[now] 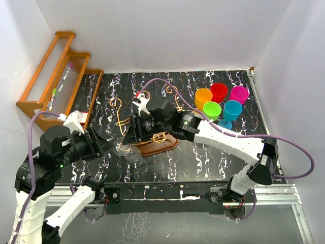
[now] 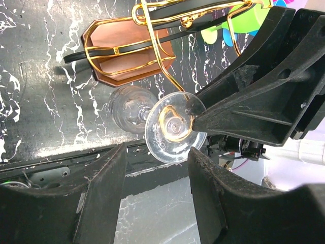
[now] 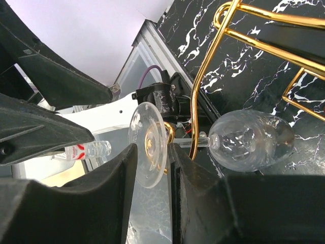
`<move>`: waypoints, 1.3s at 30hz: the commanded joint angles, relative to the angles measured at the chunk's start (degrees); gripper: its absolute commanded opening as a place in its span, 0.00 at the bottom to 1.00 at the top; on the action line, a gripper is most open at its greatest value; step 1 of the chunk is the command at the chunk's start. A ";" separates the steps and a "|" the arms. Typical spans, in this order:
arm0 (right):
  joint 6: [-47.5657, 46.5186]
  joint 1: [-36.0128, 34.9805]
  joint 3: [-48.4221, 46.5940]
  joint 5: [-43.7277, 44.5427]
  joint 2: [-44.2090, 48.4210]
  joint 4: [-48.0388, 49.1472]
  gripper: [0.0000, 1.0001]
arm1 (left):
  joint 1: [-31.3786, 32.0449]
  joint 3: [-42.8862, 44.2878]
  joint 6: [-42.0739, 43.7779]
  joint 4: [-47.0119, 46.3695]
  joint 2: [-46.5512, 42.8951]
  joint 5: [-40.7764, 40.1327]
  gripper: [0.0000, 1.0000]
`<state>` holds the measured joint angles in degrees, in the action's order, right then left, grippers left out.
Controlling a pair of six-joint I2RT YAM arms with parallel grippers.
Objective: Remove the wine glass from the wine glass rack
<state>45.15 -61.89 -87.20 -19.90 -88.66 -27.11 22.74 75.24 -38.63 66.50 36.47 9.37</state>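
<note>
— At the near-left of the desk, where's the wine glass?
— Hung sideways on the wine glass rack, foot between the right pincer fingers (clench unclear); half-open left pincer faces that foot.

A black, white-veined table is being used as the work surface. The rack is being carried near its middle on a reddish-brown wooden base. Orange, red, pink, green and teal cups are being kept clustered at the far right. A wooden shelf is being propped along the left edge.
</note>
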 commanded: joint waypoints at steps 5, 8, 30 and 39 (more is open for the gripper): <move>0.19 -0.88 0.01 -1.63 -0.58 4.84 0.29 | 0.20 2.08 0.12 1.70 -0.48 -1.19 0.49; 0.20 -0.95 0.01 -1.97 -0.83 4.97 0.26 | 0.20 2.09 0.17 1.87 -0.52 -1.45 0.49; 6.30 -0.78 10.64 5.87 10.43 17.53 0.08 | 0.20 3.54 -0.17 1.52 -0.08 -1.89 0.49; 8.90 0.10 15.52 10.12 14.15 22.57 0.08 | 0.26 4.25 -0.48 1.36 0.09 -1.68 0.49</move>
<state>52.34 -62.43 -72.23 -13.15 -77.87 -13.37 22.74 77.78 -38.65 67.79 36.16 7.66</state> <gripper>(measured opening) 0.091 0.494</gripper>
